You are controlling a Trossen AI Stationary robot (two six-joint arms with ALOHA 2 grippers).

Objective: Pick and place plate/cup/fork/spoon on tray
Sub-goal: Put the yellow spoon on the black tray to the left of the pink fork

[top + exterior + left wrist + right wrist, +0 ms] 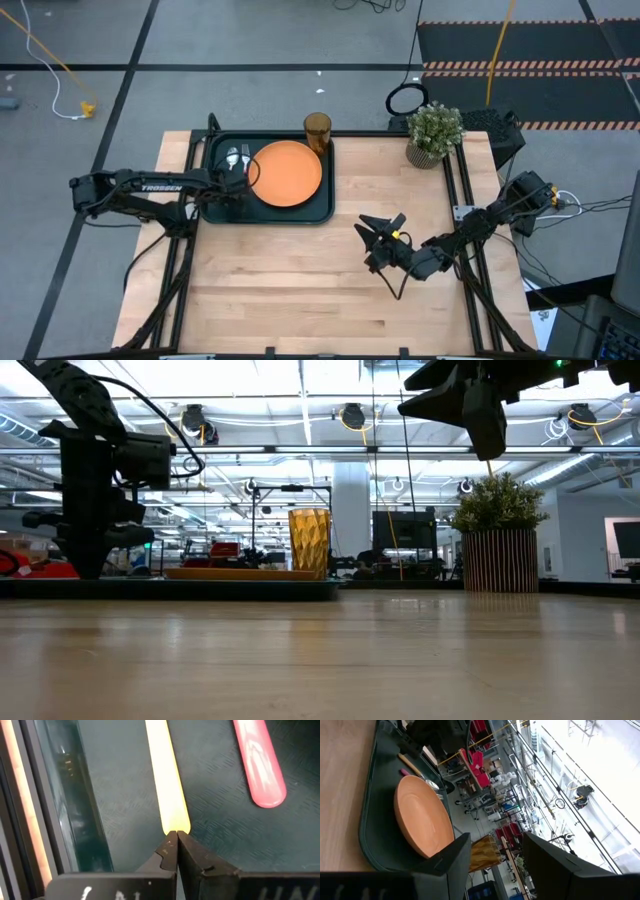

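The dark tray (305,214) lies at the table's far left. The orange plate (288,173) rests flat on it. The amber cup (317,130) stands upright at the tray's far right corner. On the tray's left part, the orange-handled spoon (165,775) and the pink-handled fork (260,770) lie side by side on the floor. My left gripper (176,836) is shut, pointing steeply down at the spoon handle's end. My right gripper (378,235) hangs open and empty above the table's middle. My left gripper's shut fingertips (169,845) meet the free end of the spoon's orange handle (174,822), coming steeply from above in line with the handle. The spoon lies flat on the tray floor. Whether the tips pinch the end or only touch it, I cannot tell.
A potted plant (433,132) stands at the table's far right corner. The tray's raised left wall (75,800) runs close beside the spoon. Bare wooden table (300,290) stretches from the tray to the near edge.
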